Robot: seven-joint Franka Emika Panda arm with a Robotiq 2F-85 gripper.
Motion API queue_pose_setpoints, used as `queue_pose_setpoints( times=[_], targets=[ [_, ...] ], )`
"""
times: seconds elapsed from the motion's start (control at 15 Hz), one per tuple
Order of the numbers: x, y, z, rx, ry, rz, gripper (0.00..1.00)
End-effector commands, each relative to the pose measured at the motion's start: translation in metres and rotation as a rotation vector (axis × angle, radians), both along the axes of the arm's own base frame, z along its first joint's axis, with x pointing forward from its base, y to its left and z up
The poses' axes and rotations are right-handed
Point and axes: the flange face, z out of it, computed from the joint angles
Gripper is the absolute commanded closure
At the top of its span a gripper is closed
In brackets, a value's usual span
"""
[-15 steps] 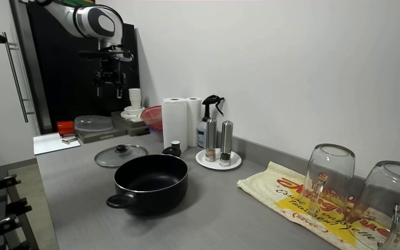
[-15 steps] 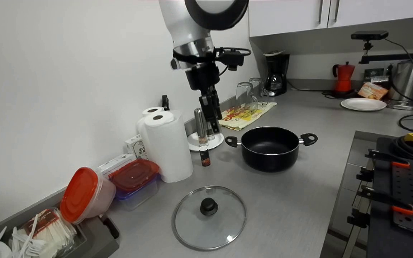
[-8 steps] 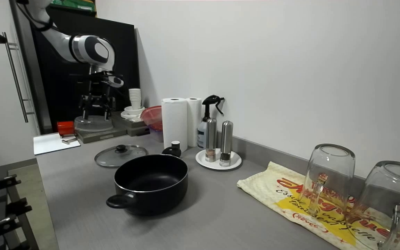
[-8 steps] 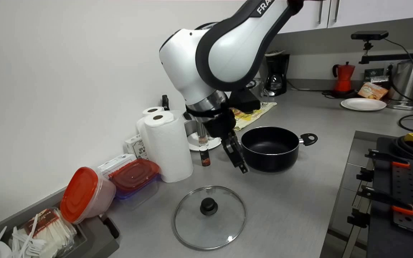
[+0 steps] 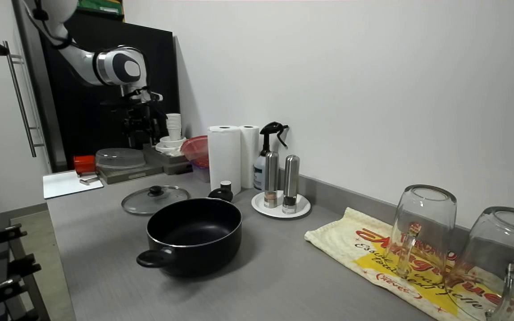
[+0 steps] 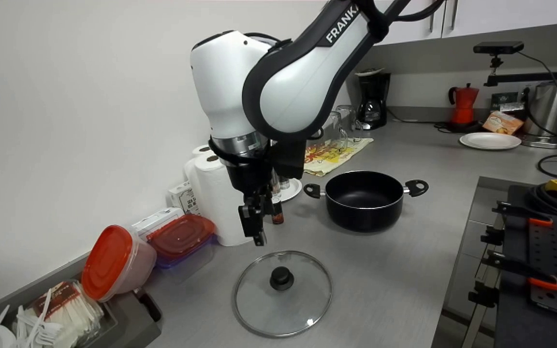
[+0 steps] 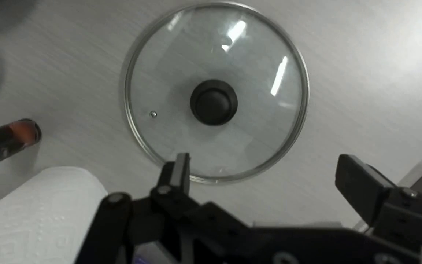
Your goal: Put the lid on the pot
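Tool spread wide, glass lid on counter (knob up), 2-handled pot apart

Your gripper and the pot are mostly black; the lid is clear and silver-edged, its knob black. The cloth you see is cream, printed yellow, red and black.

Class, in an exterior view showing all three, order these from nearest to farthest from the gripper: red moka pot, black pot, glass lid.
1. Glass lid: just below and right of the gripper as pictured.
2. Black pot: farther right, uncovered.
3. Red moka pot: far back, toward the picture's upper right.
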Motion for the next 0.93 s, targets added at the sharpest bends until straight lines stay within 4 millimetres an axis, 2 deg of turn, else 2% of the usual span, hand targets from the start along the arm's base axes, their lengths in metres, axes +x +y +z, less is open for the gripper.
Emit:
queue_pose_setpoints(
  times=[0.0, 0.2, 0.47, 0.6, 0.87],
  targets=[
    [0.012, -0.004, -0.03, -0.002, -0.081, -0.094, 0.0],
    [0.009, -0.016, -0.067, -0.005, -0.069, -0.18, 0.0],
    [0.001, -0.013, -0.107, -0.004, -0.04, -0.224, 0.0],
    [-0.002, -0.009, -0.116, -0.002, -0.036, -0.231, 0.0],
    [0.001, -0.009, -0.121, -0.008, -0.043, -0.253, 0.0]
  ],
)
